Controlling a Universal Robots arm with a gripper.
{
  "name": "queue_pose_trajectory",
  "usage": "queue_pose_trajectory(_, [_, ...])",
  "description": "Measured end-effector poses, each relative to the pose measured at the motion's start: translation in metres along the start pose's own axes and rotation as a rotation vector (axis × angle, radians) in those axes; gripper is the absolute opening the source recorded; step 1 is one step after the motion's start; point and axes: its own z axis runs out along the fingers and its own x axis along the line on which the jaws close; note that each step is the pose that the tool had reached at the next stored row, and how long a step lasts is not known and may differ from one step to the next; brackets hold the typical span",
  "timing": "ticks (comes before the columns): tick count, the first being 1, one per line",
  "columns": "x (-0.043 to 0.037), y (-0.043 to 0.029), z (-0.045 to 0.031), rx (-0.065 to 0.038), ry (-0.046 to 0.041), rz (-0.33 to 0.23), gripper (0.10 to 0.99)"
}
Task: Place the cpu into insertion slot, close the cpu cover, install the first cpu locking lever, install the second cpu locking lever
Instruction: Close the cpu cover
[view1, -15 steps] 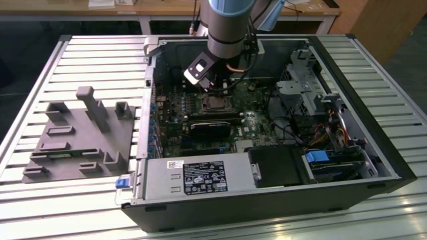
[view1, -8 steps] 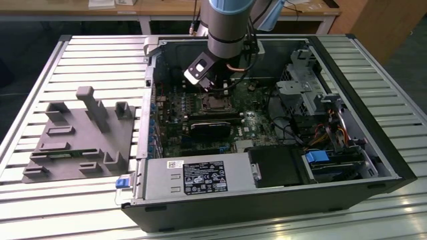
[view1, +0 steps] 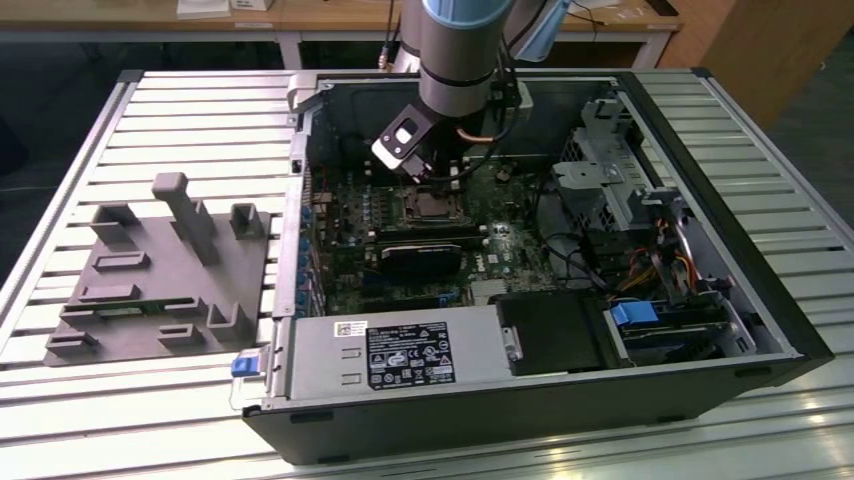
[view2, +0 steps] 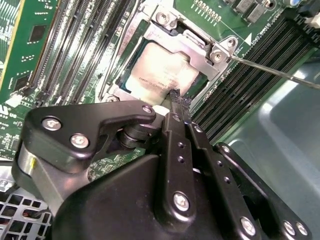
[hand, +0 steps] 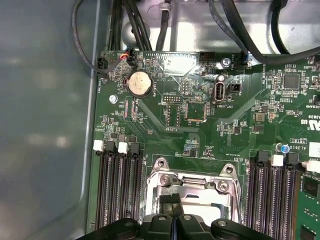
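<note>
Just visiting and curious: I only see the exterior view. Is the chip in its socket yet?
Observer: Yes; in the second wrist view the cpu sits in the insertion slot, silver top up.
Operator: And its metal frame?
Observer: The cpu cover lies down around the chip's top.
Operator: Is the claw holding anything?
Observer: No; in the first wrist view the gripper is shut, empty, over the cover.

Slatted metal table (view1: 134, 420) carries open computer case (view1: 534, 412) and grey fixture (view1: 160, 290).
</note>
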Motion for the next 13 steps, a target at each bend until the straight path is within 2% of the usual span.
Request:
queue_pose_trajectory(6, [0.0007,0.0002,-0.0054,0.0,0.0,0.0,0.106])
queue_pose_trajectory(9, [0.0007,0.0001,-0.0056,0.0,0.0002,0.0,0.106])
queue_pose_trajectory(13, [-0.0007,-0.0042,-0.0059,-0.004,-0.0001,-0.001,0.106])
